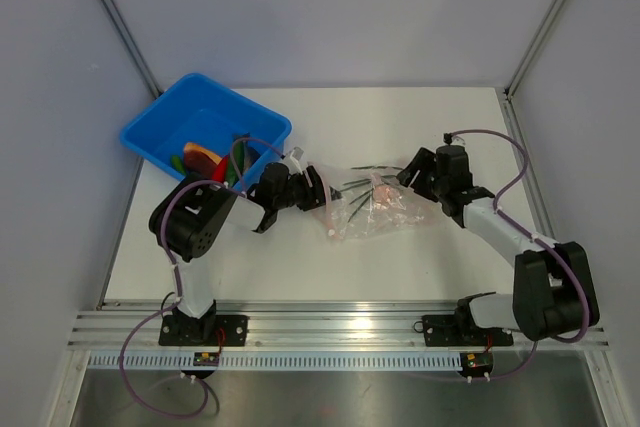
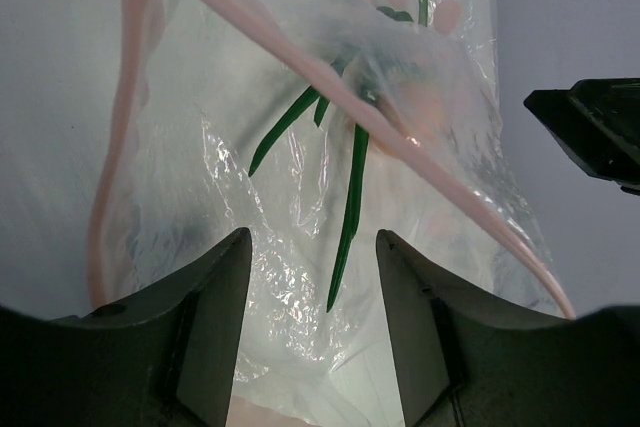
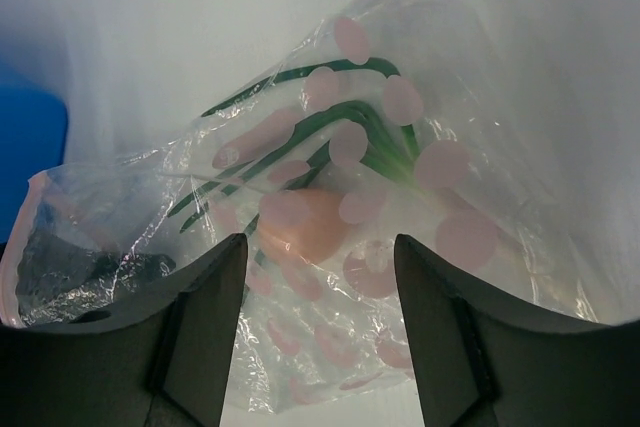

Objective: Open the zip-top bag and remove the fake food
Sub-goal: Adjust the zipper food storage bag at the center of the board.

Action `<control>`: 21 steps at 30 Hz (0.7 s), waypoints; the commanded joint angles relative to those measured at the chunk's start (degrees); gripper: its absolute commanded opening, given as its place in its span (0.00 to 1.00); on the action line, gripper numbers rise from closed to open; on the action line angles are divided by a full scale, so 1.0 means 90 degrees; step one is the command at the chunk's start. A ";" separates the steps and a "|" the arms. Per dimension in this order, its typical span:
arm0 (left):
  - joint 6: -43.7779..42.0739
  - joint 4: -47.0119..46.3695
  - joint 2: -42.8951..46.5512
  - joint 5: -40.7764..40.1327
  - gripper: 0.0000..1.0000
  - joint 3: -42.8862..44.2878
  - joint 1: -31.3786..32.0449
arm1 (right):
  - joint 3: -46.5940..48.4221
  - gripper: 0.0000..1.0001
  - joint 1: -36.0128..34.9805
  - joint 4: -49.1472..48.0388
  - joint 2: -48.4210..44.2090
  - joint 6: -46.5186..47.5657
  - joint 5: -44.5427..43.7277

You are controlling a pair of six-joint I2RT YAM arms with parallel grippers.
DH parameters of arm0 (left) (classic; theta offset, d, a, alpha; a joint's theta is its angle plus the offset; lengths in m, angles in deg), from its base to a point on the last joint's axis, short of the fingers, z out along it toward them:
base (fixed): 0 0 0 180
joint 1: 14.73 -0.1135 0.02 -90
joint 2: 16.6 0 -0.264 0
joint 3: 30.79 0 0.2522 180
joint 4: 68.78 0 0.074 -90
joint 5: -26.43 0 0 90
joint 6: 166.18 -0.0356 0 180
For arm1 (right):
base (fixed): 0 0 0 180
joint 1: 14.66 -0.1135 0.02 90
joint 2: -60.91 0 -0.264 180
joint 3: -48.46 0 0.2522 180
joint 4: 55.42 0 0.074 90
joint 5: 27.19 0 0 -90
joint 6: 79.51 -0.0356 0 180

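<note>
Left jaws: apart, low over the desk (image 1: 200, 257) at the left end of the zip-top bag (image 2: 300, 277); clear crinkled film lies in the gap between them, not pinched.
Right jaws: apart as well, at the bag's right end; in the right wrist view the film spreads just ahead of them and nothing is clamped.
Zip-top bag: crumpled on the middle of the desk, between the two sets of jaws and well right of the blue bin (image 1: 240, 100); its clear plastic is printed with pink dots, and green stems lie inside.
Zip strip (image 2: 330, 82): a pinkish band crossing the left wrist view on a slant, with a second length curving down the left side of that view, so the mouth looks parted.
Inside the bag: a rounded pinkish-orange shape (image 3: 312, 227) shows through the film; what it is cannot be told.
Fake food (image 1: 203, 155): an orange-tan piece with green and red bits beside it, lying in the near corner of the bin.
Left arm (image 1: 195, 222): bent, its wrist just in front of the bin.
Right arm (image 1: 500, 232): reaching in from the right.
</note>
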State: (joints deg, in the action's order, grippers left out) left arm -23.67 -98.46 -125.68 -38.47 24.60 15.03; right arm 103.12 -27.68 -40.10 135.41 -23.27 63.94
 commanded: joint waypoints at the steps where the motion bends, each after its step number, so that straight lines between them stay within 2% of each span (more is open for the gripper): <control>1: -0.0014 -0.0417 -0.0019 0.0092 0.56 0.0092 0.0053 | 0.0230 0.67 -0.0096 -0.0545 0.0344 -0.0214 0.0549; 6: -0.0034 -0.0417 -0.0009 0.0082 0.57 0.0111 0.0082 | 0.0318 0.68 -0.0243 -0.0525 0.0657 -0.0418 0.0373; 14: -0.0083 -0.0320 0.0001 0.0082 0.57 0.0170 0.0121 | 0.0835 0.67 -0.0516 -0.0457 0.1702 -0.0487 0.0305; 19: -0.0102 -0.0261 0.0001 0.0072 0.57 0.0189 0.0131 | 0.1079 0.50 -0.0614 -0.0379 0.2229 -0.0478 0.0402; 21: -0.0102 -0.0251 0.0001 0.0062 0.57 0.0189 0.0131 | 0.1109 0.49 -0.0614 -0.0369 0.2337 -0.0458 0.0422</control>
State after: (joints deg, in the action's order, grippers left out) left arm -23.71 -98.39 -125.68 -38.47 24.64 15.97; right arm 110.77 -32.51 -42.70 155.23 -27.31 67.00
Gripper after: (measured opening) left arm 0.573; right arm 0.500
